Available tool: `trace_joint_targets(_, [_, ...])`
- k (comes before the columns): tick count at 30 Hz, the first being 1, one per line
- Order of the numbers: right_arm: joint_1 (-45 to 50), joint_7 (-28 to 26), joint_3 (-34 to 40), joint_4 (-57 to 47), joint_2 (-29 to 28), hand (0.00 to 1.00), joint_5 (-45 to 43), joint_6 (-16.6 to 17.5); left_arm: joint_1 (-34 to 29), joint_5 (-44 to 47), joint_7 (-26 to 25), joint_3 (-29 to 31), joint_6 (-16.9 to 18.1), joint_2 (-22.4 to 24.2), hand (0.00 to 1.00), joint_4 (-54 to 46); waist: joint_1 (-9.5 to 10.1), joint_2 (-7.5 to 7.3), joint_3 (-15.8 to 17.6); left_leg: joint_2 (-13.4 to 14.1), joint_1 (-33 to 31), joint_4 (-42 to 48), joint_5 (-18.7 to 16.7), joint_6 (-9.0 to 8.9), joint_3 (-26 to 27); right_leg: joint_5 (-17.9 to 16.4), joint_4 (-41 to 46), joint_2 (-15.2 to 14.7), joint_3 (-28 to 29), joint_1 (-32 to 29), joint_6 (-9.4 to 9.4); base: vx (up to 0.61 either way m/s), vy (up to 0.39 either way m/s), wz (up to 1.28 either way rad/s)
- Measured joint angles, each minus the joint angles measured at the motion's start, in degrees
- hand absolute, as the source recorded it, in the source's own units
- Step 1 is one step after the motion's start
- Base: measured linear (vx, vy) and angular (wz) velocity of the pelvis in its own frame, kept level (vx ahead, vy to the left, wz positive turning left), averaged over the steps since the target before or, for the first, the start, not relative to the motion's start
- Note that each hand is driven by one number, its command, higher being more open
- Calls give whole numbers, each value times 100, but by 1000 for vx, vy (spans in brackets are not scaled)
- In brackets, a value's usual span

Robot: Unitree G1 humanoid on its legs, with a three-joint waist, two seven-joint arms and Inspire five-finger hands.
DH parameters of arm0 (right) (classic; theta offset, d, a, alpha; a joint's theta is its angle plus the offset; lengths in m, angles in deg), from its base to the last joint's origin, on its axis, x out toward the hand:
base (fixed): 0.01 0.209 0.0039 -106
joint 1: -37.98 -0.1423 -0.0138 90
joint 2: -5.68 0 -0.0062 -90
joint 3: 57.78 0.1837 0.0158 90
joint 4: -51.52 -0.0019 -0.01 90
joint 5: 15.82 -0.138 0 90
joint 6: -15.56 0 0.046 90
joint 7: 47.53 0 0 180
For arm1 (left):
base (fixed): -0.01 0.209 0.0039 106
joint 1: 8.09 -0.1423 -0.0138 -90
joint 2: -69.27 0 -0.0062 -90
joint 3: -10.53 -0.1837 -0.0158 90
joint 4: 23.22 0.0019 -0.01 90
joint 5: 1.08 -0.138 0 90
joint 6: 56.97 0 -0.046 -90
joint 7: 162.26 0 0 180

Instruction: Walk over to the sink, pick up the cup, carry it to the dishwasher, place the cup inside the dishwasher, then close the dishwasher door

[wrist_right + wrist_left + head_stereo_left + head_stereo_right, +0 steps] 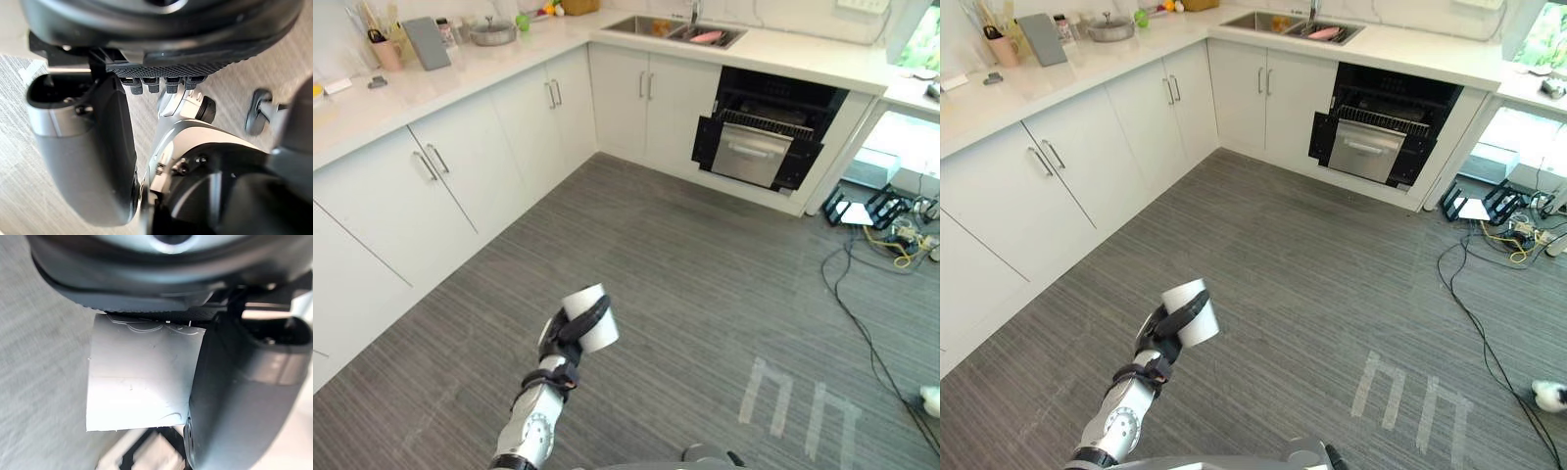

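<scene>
Gripping the cup [590, 315] from the side, the left hand [570, 338] has its fingers and thumb curled round the white wall, and the cup lies tilted, its open rim turned up and away from the robot. In the left wrist view the cup [142, 377] sits tight against the palm, with the thumb [244, 396] closing along one edge. Hand and cup hang over the grey floor [685, 274], well apart from every cupboard.

The right hand [83, 147] appears in its own wrist view, low beside the robot; its fingers are spread open.

A wide stretch of bare floor runs from the cup to the dishwasher [759, 147], which sits in the far run of white cupboards [509, 127]. Its door leans partway out, the top edge tipped into the room and the dark opening visible above it. The sink [671, 29] is set into the counter [803, 49] just beside the dishwasher, towards the robot's left. The left-hand cupboards run along that side of the floor and meet the far run at a corner. Pale tape marks [803, 406] lie on the floor to the robot's right
</scene>
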Motion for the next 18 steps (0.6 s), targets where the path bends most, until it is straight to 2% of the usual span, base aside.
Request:
trace_joint_targets(1, [4,-1,-8,67,121,100,-1,-29,16,-10,-6,-15,19,87,0,-121,-7,-24,31,-67,53,115,-276,51,116,-154,654,-186,-189,-70,-35,4,130,72])
trace_joint_targets(2, [-37,16,-7,98,154,100,-7,-39,17,-9,-14,13,67,119,0,-170,62,-89,83,-150,120,151,-360,28,129,-196,1296,-367,-189,-293,-140,-7,117,49])
trace_joint_targets(3, [-37,6,-28,52,229,100,-21,-3,-20,-8,-69,23,106,121,0,-211,64,-92,107,-214,309,146,-446,64,75,-6,2445,-523,-36,-753,-472,31,98,30])
trace_joint_targets(4, [-31,-22,-81,49,200,100,-45,59,-18,-8,-99,21,111,80,0,-238,14,-55,124,-205,472,90,-485,62,-52,-176,2910,-392,30,-988,-398,60,96,38])
trace_joint_targets(5, [-31,-29,-118,46,153,100,-96,86,3,-7,-103,18,126,49,0,-278,-5,-55,120,-207,531,20,-484,64,-115,-250,2882,-304,24,-1078,-377,136,73,51])
trace_joint_targets(6, [-30,-43,-238,35,61,100,-217,195,39,-6,-109,20,227,14,0,-388,-37,-42,114,-217,602,-138,-479,71,-227,-268,2419,-87,-27,-1260,-335,171,50,56])
trace_joint_targets(7, [-34,-57,-351,12,-22,100,-251,293,68,-14,-108,23,322,1,0,-535,-96,-35,115,-243,623,-310,-438,75,-380,-202,1579,127,-114,-1368,-289,200,29,62])
trace_joint_targets(8, [-40,-63,-408,0,-57,100,-258,342,108,-43,-109,25,346,3,0,-578,-120,-36,116,-253,643,-384,-416,82,-453,-102,1114,209,-135,-1402,-319,291,-9,59])
trace_joint_targets(9, [-45,-78,-432,-6,-85,100,-287,402,150,-144,-120,28,346,10,0,-686,-129,-29,123,-265,690,-495,-417,64,-518,167,491,335,-129,-1479,-321,300,-33,45])
trace_joint_targets(10, [-60,-79,-469,-18,-72,100,-296,427,150,-246,-129,28,348,14,0,-841,-117,1,142,-269,798,-640,-415,34,-601,582,-72,463,-67,-1561,-345,539,-77,63])
trace_joint_targets(11, [-11,-72,-561,-125,-65,100,-299,474,149,-438,-141,-10,347,43,0,-1112,-129,34,160,-225,1007,-853,-441,-80,-798,1443,-1005,598,-34,-1474,-323,489,-82,60])
trace_joint_targets(12, [9,-53,-569,-164,-80,100,-297,482,151,-515,-129,-7,350,31,0,-1316,-103,38,184,-206,1143,-939,-494,-234,-870,1996,-1509,661,-19,-1359,-369,637,-113,57])
trace_joint_targets(13, [19,-25,-575,-162,-89,100,-295,479,153,-551,-119,10,359,19,0,-1422,-83,-9,179,-180,1251,-959,-529,-341,-904,2412,-1594,687,-4,-1214,-361,582,-104,14])
trace_joint_targets(14, [-139,102,-540,-188,-43,100,-302,470,225,-590,-93,74,302,2,0,-1572,2,264,299,108,1454,-998,-539,-483,-933,2349,-1176,932,-81,-1222,-551,568,-105,-7])
trace_joint_targets(15, [-181,137,-506,-215,-45,100,-302,468,225,-590,-92,109,283,-25,0,-1651,33,297,313,142,1533,-1021,-459,-538,-916,2125,-834,965,-81,-1309,-575,517,-104,-8])
trace_joint_targets(16, [-196,190,-510,-333,-55,100,-301,396,228,-589,-86,160,246,-35,0,-1785,54,251,327,183,1795,-1011,-219,-564,-924,1558,-19,878,-93,-1379,-631,375,-98,7])
trace_joint_targets(17, [-159,211,-510,-378,-49,100,-308,356,218,-590,-71,165,234,29,0,-1857,38,229,321,187,1885,-885,-136,-553,-943,1297,498,799,-143,-1453,-705,520,-198,25])
trace_joint_targets(18, [-10,237,-520,-517,-96,100,-345,320,155,-598,-7,165,229,70,0,-2004,49,221,192,227,1858,-415,-117,-554,-1023,929,764,822,-183,-1476,-627,503,-232,19])
